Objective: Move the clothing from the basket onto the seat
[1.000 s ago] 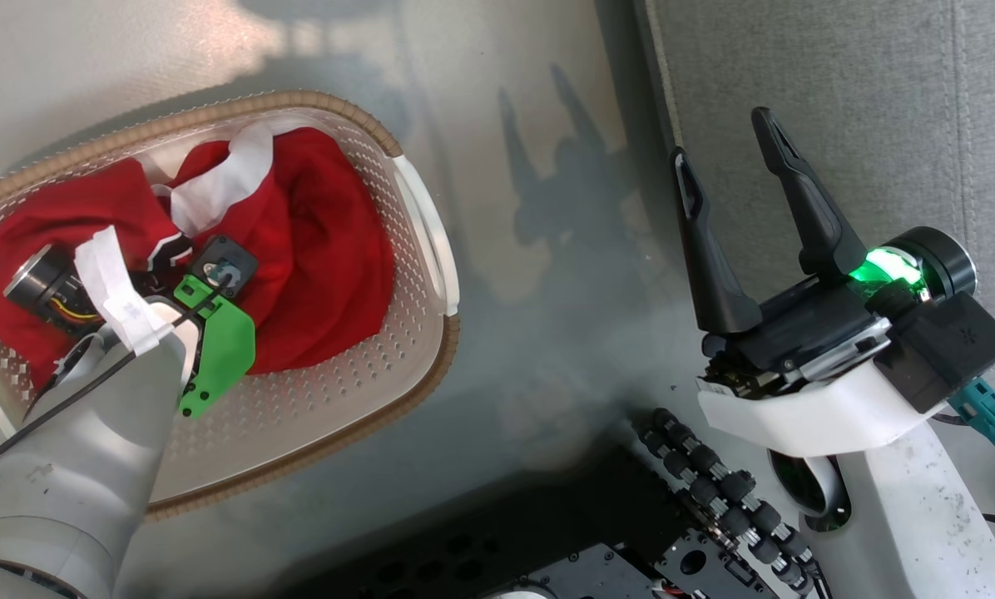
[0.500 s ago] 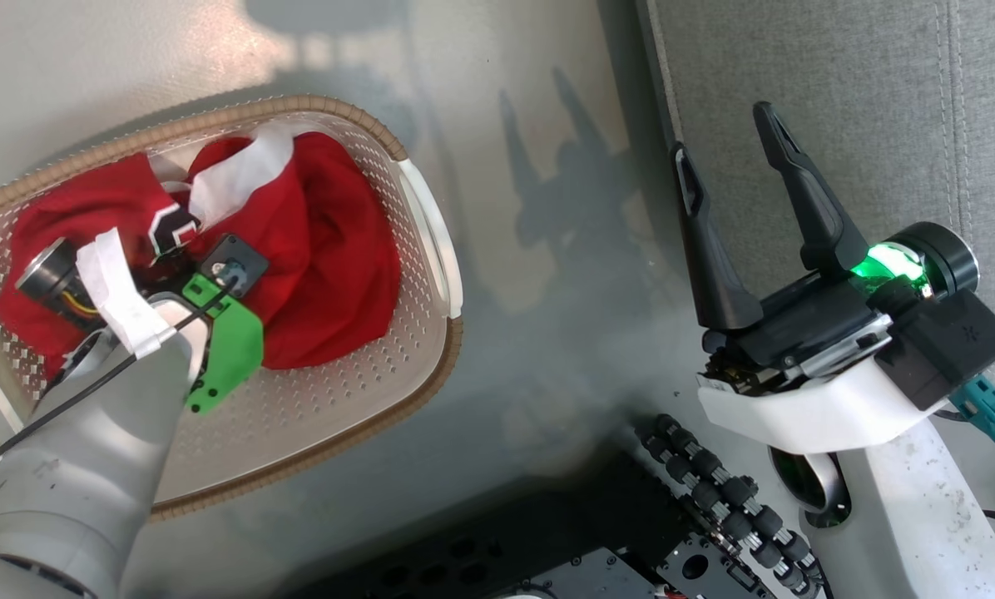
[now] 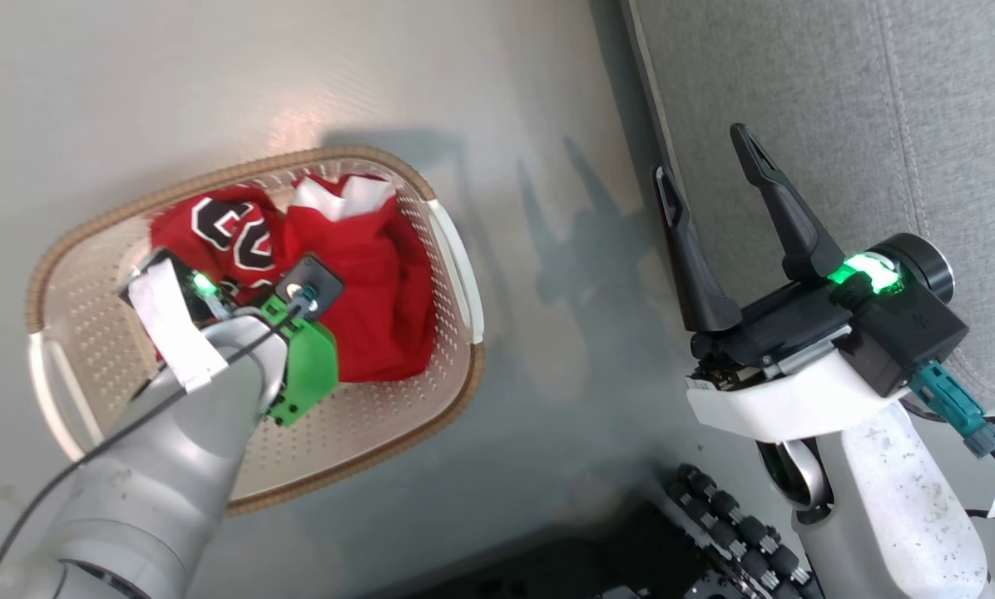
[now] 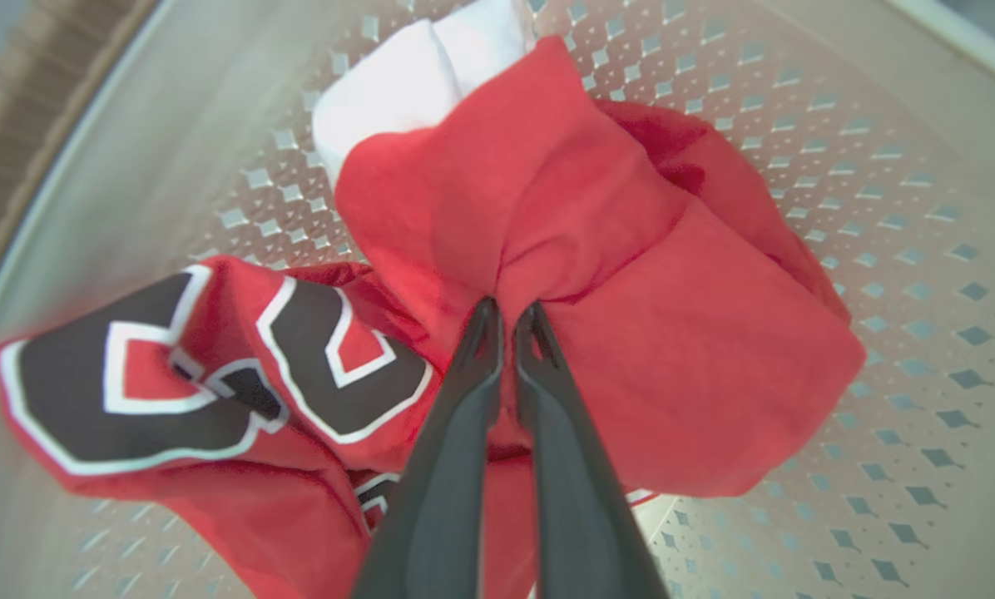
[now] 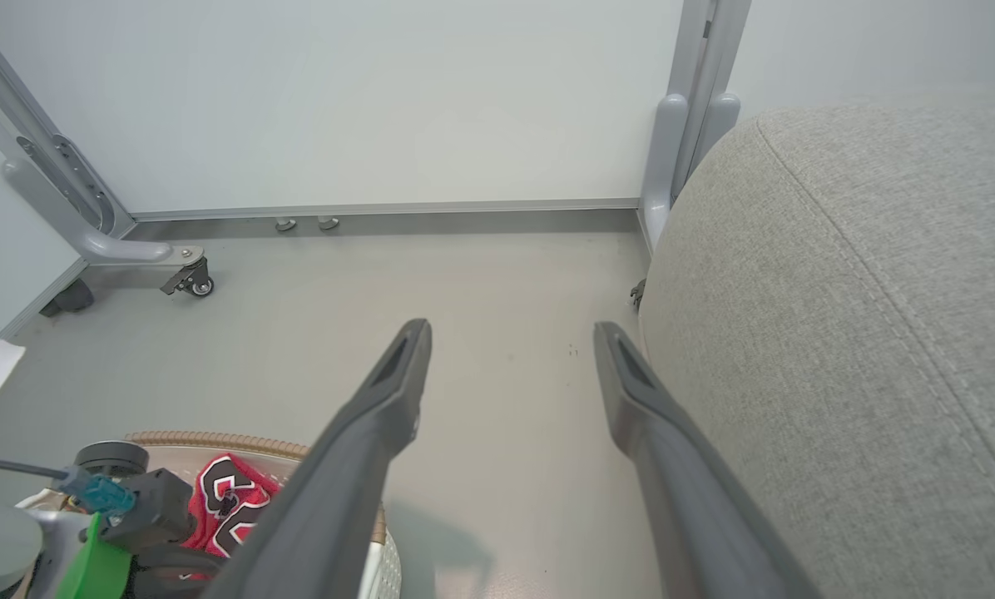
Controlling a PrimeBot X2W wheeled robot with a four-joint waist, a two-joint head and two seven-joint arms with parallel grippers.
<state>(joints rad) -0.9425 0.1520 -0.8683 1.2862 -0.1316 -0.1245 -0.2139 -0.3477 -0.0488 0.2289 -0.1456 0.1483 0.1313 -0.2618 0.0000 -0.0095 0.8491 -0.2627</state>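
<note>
The clothing [image 3: 373,283], a red jersey with black-and-white lettering, lies bunched in the cream basket [image 3: 240,170] on the floor at the left of the head view. My left arm reaches down into the basket. In the left wrist view my left gripper [image 4: 506,312] is shut on a gathered fold of the clothing [image 4: 631,333], with the perforated basket wall [image 4: 880,125] behind it. My right gripper [image 3: 701,154] hangs open and empty beside the edge of the grey seat [image 3: 839,100]. The right wrist view has that gripper [image 5: 510,329] over bare floor, the seat [image 5: 863,333] at right, and the basket rim [image 5: 215,438] at lower left.
A grey partition frame on casters [image 5: 185,279] and a post [image 5: 689,125] stand along the far wall. My dark wheeled base [image 3: 714,516] sits at the bottom of the head view. Bare floor lies between basket and seat.
My left gripper has closed on a fold of the jersey and drawn the cloth together, turning the lettering up. The head camera has shifted. The right gripper has stayed open.
</note>
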